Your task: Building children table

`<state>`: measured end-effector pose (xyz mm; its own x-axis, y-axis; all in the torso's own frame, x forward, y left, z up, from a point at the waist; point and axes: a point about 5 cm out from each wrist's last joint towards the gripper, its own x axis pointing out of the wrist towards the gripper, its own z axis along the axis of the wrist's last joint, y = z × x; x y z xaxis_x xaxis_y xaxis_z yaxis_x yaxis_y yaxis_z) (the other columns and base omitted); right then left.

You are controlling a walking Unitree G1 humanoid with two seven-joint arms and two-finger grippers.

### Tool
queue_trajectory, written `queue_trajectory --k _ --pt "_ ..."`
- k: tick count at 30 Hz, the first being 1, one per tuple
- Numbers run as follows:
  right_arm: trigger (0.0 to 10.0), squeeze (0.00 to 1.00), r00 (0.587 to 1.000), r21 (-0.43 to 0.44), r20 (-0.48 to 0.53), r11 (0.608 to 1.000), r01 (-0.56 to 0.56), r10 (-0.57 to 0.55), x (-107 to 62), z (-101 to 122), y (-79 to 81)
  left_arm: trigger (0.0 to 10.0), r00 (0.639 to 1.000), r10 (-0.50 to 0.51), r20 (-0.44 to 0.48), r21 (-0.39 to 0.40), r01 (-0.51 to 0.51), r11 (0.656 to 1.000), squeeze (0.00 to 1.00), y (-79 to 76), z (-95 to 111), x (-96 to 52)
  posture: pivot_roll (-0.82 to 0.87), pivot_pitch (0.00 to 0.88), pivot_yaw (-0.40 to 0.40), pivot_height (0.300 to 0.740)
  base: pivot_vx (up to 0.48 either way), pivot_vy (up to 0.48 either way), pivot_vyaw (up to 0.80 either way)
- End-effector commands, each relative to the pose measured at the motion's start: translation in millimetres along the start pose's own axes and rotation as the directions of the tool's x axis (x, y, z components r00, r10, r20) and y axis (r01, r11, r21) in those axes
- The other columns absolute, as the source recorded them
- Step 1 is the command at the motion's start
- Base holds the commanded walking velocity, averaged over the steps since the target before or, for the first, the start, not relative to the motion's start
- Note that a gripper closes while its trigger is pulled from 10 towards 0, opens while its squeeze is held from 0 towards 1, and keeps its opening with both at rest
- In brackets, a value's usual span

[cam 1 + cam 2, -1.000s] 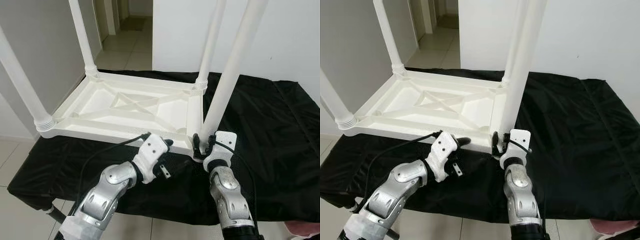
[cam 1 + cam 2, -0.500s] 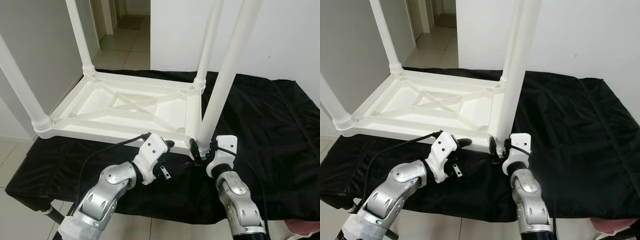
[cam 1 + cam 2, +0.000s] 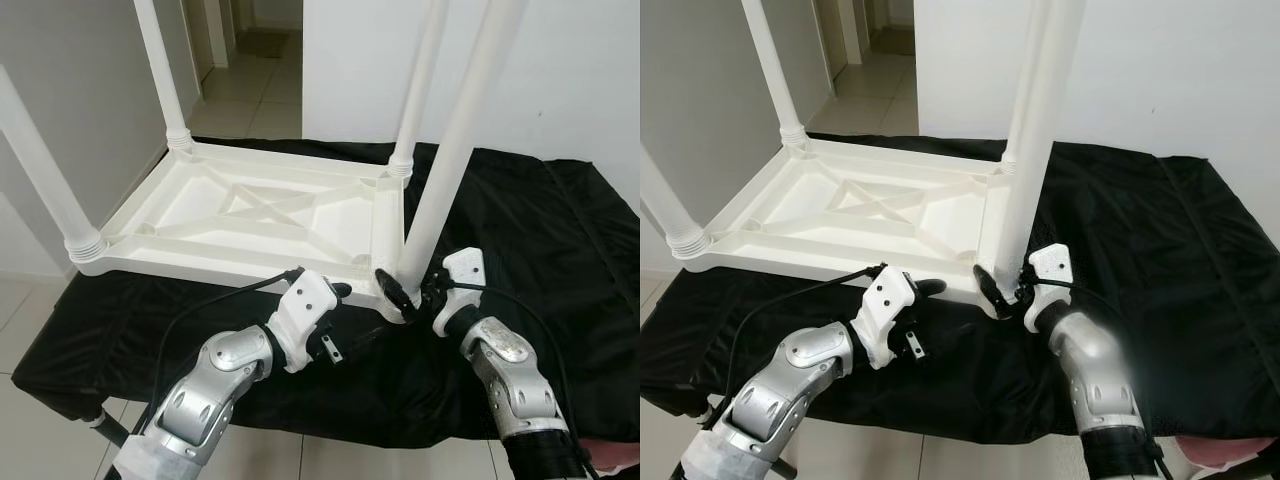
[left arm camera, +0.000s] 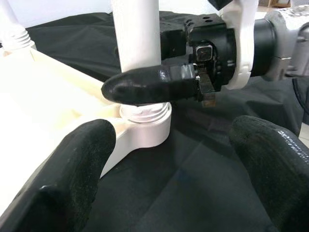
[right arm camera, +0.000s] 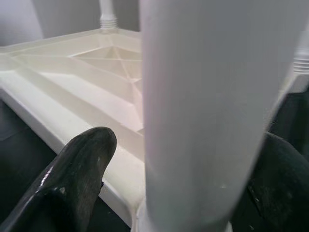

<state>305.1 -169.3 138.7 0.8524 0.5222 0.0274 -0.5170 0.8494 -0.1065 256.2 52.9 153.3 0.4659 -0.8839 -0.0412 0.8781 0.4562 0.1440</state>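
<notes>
1. The white plastic children's table (image 3: 250, 215) lies upside down on a black cloth (image 3: 520, 230), its ribbed underside facing up.
2. Four white legs rise from its corners. The near right leg (image 3: 450, 160) stands in the corner socket (image 4: 145, 126) closest to the robot; its top is cut off by the upper edge of the head views, as are the tops of the two far legs; the near left leg's top is cut off by the left edge.
3. The right gripper (image 3: 408, 290) sits at the base of that near right leg, one black finger on each side of it, open around the leg just above the socket. In the right wrist view the leg is a wide, blurred white column between the two fingers (image 5: 79, 169), and a gap shows between it and the left finger.
4. In the left wrist view one right finger lies across the leg just above the threaded collar. Whether the leg is fully seated in the socket cannot be told.
5. The left gripper (image 4: 174, 166) hovers low over the cloth just in front of the table's near edge, aimed at the same corner. Its fingers are spread wide and hold nothing.
6. The cloth drapes over a low support whose form is hidden beneath it.
7. Pale floor tiles (image 3: 245, 95) and white walls lie beyond, with a corridor running back.
</notes>
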Motion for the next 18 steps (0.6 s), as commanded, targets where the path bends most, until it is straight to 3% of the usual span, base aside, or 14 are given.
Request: queue_trajectory --k 1,2,3,4,5,6,8,16,17,18 --pt "10.0 0.00 0.996 -0.022 -0.022 0.996 -0.083 0.083 8.2 -4 2.7 10.0 1.000 -0.014 -0.007 0.014 0.014 1.000 0.00 0.0 1 -2.1 -0.01 0.000 0.011 0.740 0.000 0.000 0.00" --pt "10.0 0.00 0.996 -0.022 -0.022 0.996 -0.083 0.083 8.2 -4 2.7 10.0 1.000 -0.014 -0.007 0.014 0.014 1.000 0.00 0.0 1 -2.1 -0.01 0.000 0.011 0.740 0.000 0.000 0.00" --pt "4.8 0.00 0.992 -0.027 -0.035 0.992 -0.124 0.123 12.1 -7 4.2 10.0 1.000 -0.014 -0.011 0.013 0.014 1.000 0.00 -0.5 0 -2.3 -0.01 0.000 0.015 0.740 0.000 0.000 0.00" --pt "4.8 0.00 0.988 -0.055 -0.049 0.988 -0.147 0.144 15.3 -9 4.3 10.0 1.000 -0.019 -0.016 0.016 0.020 1.000 0.00 -2.1 -2 -1.5 -0.01 0.000 0.019 0.740 0.000 0.000 0.00" --pt "1.9 0.00 0.987 -0.059 -0.058 0.986 -0.155 0.152 17.7 -11 3.5 10.0 0.999 -0.027 -0.019 0.022 0.028 0.999 0.00 -3.6 -2 0.2 -0.01 0.000 0.027 0.740 0.000 0.000 0.00" --pt "0.4 0.00 0.986 -0.067 -0.065 0.986 -0.156 0.151 19.3 -12 2.3 10.0 0.999 -0.034 -0.020 0.027 0.035 0.999 0.00 -5.1 -2 1.7 -0.01 0.000 0.027 0.740 0.000 0.000 0.00" --pt "0.0 0.00 0.985 -0.064 -0.067 0.984 -0.164 0.159 20.5 -13 1.4 10.0 0.999 -0.042 -0.020 0.030 0.042 0.999 0.00 -6.2 -1 2.9 0.00 0.000 0.028 0.740 0.000 0.000 0.00" --pt "0.4 0.00 0.980 -0.043 -0.085 0.982 -0.183 0.179 18.2 -18 -5.9 10.0 0.999 -0.041 -0.028 0.029 0.041 0.999 0.00 -4.8 -2 0.7 -0.01 0.000 0.043 0.740 0.000 0.000 0.00" --pt "10.0 0.00 0.984 -0.029 -0.079 0.986 -0.165 0.162 14.2 -20 -8.7 10.0 0.998 -0.047 -0.036 0.034 0.048 0.998 0.00 -5.3 -3 -0.6 -0.01 0.000 0.052 0.740 0.000 0.000 0.00" --pt "10.0 0.00 0.984 -0.029 -0.079 0.986 -0.165 0.162 14.2 -20 -8.7 10.0 0.998 -0.047 -0.036 0.034 0.048 0.998 0.00 -5.3 -3 -0.6 -0.01 0.000 0.052 0.740 0.000 0.000 0.00"
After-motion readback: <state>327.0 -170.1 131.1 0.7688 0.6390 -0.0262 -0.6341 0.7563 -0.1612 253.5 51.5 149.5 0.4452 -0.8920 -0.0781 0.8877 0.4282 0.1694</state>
